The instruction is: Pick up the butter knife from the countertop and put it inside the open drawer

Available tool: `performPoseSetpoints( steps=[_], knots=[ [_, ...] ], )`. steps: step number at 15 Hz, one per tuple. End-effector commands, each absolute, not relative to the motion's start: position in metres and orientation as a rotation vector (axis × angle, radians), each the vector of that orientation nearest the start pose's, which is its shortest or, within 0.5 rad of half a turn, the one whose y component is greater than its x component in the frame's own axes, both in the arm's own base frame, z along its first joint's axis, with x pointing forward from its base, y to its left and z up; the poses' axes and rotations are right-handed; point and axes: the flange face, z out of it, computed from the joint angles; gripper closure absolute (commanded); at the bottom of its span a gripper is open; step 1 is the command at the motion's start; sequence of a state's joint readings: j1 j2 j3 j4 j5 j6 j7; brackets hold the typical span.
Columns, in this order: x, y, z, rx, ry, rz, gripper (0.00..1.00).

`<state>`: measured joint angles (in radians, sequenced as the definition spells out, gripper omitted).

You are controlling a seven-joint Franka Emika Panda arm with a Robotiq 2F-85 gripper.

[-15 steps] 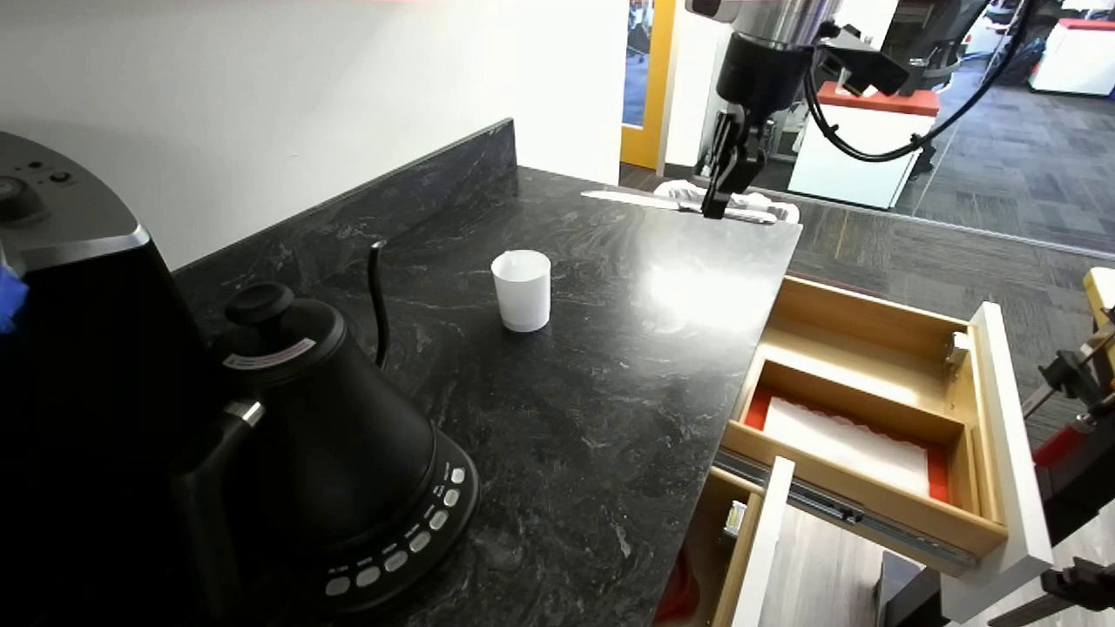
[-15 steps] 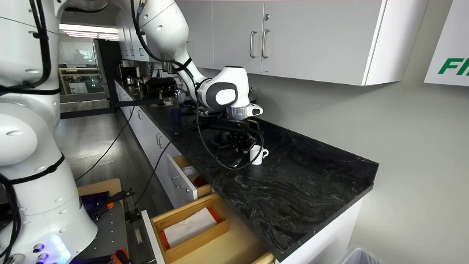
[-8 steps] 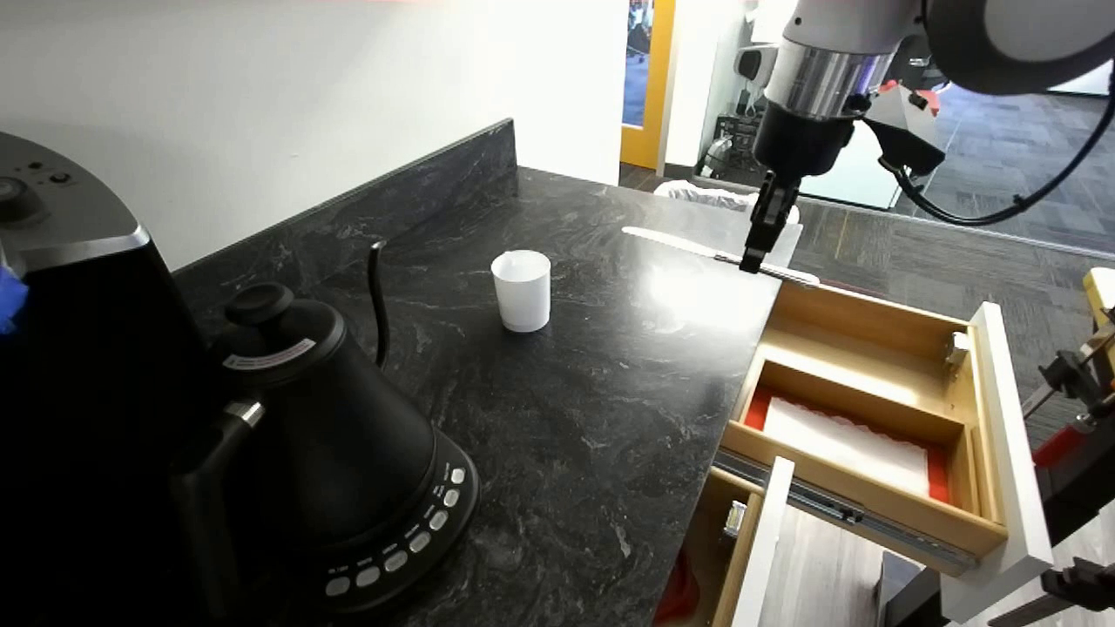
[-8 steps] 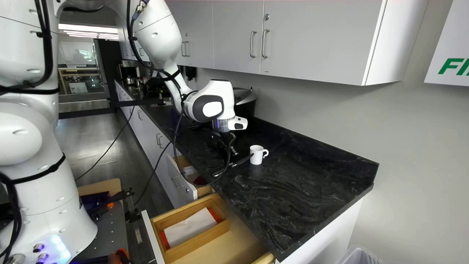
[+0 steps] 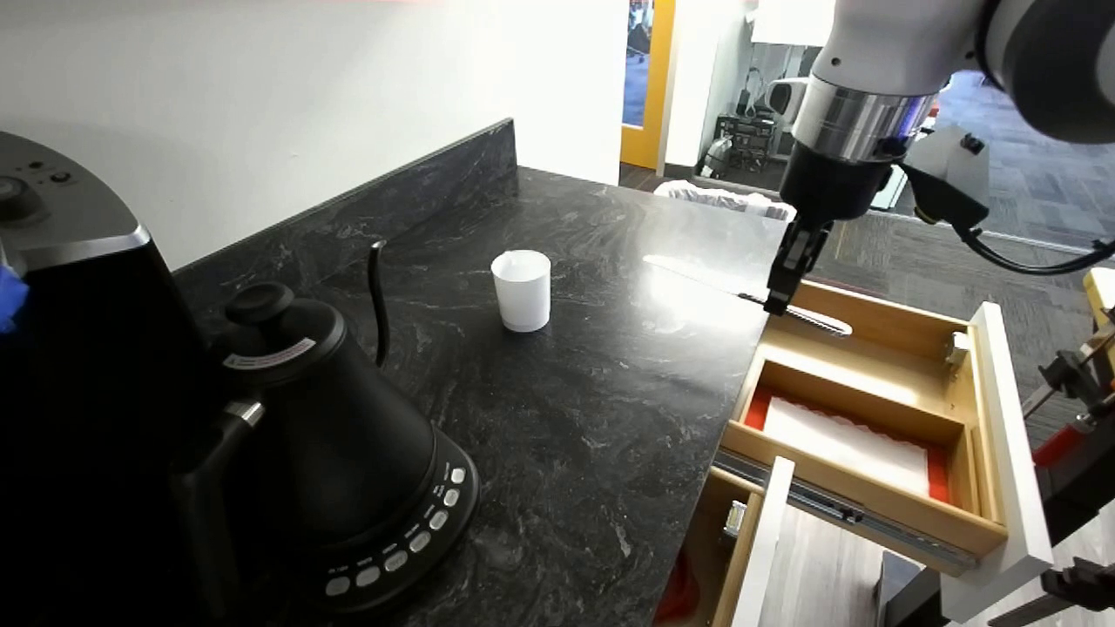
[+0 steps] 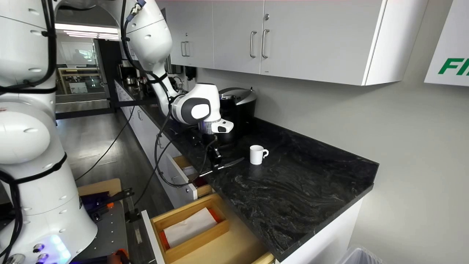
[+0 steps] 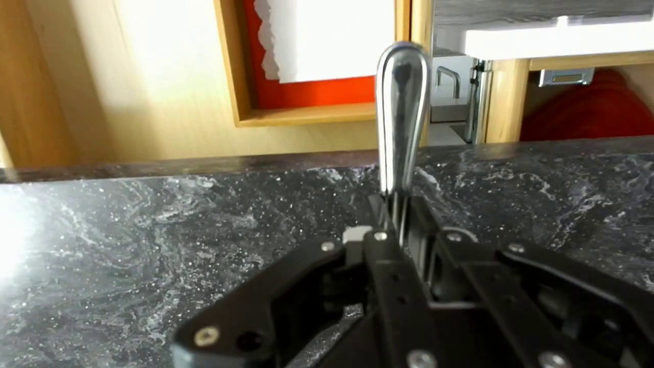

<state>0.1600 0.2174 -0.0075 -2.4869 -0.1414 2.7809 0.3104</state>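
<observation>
The butter knife (image 5: pixel 826 323) is a slim silver knife held in my gripper (image 5: pixel 778 306). My gripper is shut on it near the middle. In an exterior view the blade points over the countertop (image 5: pixel 592 418) and the handle reaches out past the edge, over the open drawer (image 5: pixel 836 359). In the wrist view the rounded handle (image 7: pixel 402 102) stands out beyond the fingertips, with the wooden drawer (image 7: pixel 168 117) behind it. In an exterior view the knife (image 6: pixel 234 162) is above the counter (image 6: pixel 311 194), and the drawer (image 6: pixel 227 245) lies in front.
A white cup (image 5: pixel 523 296) stands on the counter. A black kettle (image 5: pixel 335 435) and a coffee machine (image 5: pixel 70 305) are at the near end. The drawer holds a wooden box with white paper (image 5: pixel 849 446) on red. A second drawer (image 6: pixel 179 179) is open beside it.
My gripper has carried the knife toward the drawer side, moving right and down in an exterior view. The handle now hangs past the counter edge. The grip stays shut; the cup has not moved.
</observation>
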Motion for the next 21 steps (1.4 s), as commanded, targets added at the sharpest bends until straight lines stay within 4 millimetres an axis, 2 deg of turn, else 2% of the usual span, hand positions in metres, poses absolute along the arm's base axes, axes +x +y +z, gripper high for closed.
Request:
performPoseSetpoints(
  steps=[1, 4, 8, 10, 13, 17, 19, 21],
  knots=[
    [0.441, 0.087, 0.223, -3.196, 0.128, -0.137, 0.94],
    [0.416, 0.093, 0.225, -3.216, 0.250, -0.101, 0.94],
    [0.377, 0.101, 0.225, -3.206, 0.571, -0.027, 0.94],
    [0.364, 0.106, 0.227, -3.209, 0.620, -0.001, 0.94],
    [0.355, 0.111, 0.230, -3.223, 0.606, 0.079, 0.94],
    [0.345, 0.110, 0.233, -3.182, 0.713, 0.117, 0.94],
    [0.345, 0.104, 0.234, -3.182, 0.712, 0.132, 0.94],
    [0.355, 0.094, 0.235, -3.221, 0.670, 0.161, 0.94]
  ],
)
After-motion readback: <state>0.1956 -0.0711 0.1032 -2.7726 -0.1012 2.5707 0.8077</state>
